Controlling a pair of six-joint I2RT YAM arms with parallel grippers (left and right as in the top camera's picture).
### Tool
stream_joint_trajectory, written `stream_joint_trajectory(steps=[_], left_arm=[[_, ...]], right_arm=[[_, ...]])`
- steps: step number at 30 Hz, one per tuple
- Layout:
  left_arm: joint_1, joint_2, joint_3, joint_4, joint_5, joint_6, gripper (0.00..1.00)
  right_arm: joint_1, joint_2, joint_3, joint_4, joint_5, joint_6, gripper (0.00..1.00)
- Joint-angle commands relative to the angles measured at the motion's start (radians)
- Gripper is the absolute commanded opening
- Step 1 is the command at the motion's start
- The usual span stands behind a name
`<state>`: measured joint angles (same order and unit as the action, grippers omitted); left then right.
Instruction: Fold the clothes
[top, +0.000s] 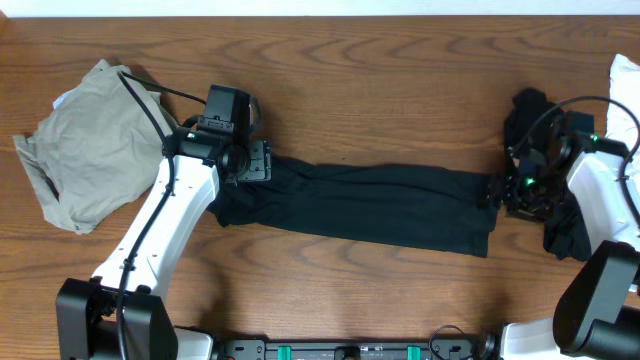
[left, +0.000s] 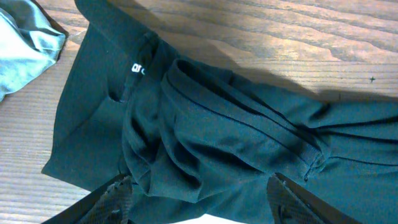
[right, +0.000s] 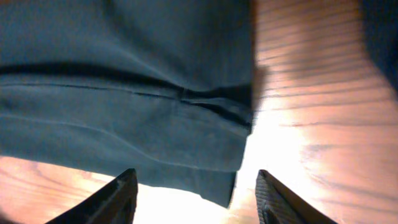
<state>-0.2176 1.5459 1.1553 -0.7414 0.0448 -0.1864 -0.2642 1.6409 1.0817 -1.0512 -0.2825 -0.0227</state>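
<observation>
A long black pair of trousers (top: 360, 205) lies stretched flat across the table, one of the clothes. My left gripper (top: 250, 162) hovers over its bunched waist end. In the left wrist view the small white logo (left: 137, 68) shows on the waist. That gripper (left: 202, 205) is open, its fingers (left: 115, 199) wide apart over wrinkled cloth. My right gripper (top: 505, 190) is at the leg end. Here the gripper (right: 193, 199) stands open, and the hem corner (right: 217, 180) lies loose between its fingers (right: 280, 199), unpinched.
A crumpled khaki-grey garment (top: 85, 145) lies at the far left, beside the left arm. More black cloth (top: 560, 232) is heaped under and around the right arm. Something white (top: 628, 90) shows at the right edge. Bare wooden table (top: 380, 90) lies behind the trousers.
</observation>
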Motion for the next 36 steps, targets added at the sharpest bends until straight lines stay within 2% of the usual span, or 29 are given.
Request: stream_joint_trajectory(steps=[1, 6, 9, 19, 24, 27, 31, 36], left_arm=[[0.005, 0.006, -0.006, -0.006, -0.011, -0.013, 0.72], [0.005, 0.006, -0.006, -0.006, -0.011, -0.013, 0.72], [0.005, 0.006, -0.006, -0.006, -0.008, -0.013, 0.72], [0.005, 0.006, -0.006, -0.006, -0.008, -0.013, 0.72], [0.005, 0.007, -0.006, -0.007, -0.007, -0.013, 0.73], [0.005, 0.006, -0.006, -0.006, -0.007, -0.013, 0.73], [0.005, 0.006, -0.006, -0.012, -0.007, -0.013, 0.73], [0.005, 0.007, -0.006, -0.013, -0.007, -0.013, 0.73]], right_arm=[[-0.003, 0.003, -0.058, 0.041, -0.117, -0.043, 0.63], [-0.003, 0.003, -0.178, 0.183, -0.156, -0.005, 0.65], [-0.003, 0.005, -0.242, 0.276, -0.156, 0.027, 0.74], [0.024, 0.013, -0.377, 0.523, -0.299, 0.063, 0.75], [0.07, 0.014, -0.378, 0.536, -0.288, 0.063, 0.74], [0.074, 0.013, -0.377, 0.515, -0.196, 0.064, 0.69], [0.042, 0.011, -0.377, 0.481, -0.078, 0.097, 0.7], [-0.018, -0.002, -0.367, 0.474, -0.062, 0.101, 0.72]])
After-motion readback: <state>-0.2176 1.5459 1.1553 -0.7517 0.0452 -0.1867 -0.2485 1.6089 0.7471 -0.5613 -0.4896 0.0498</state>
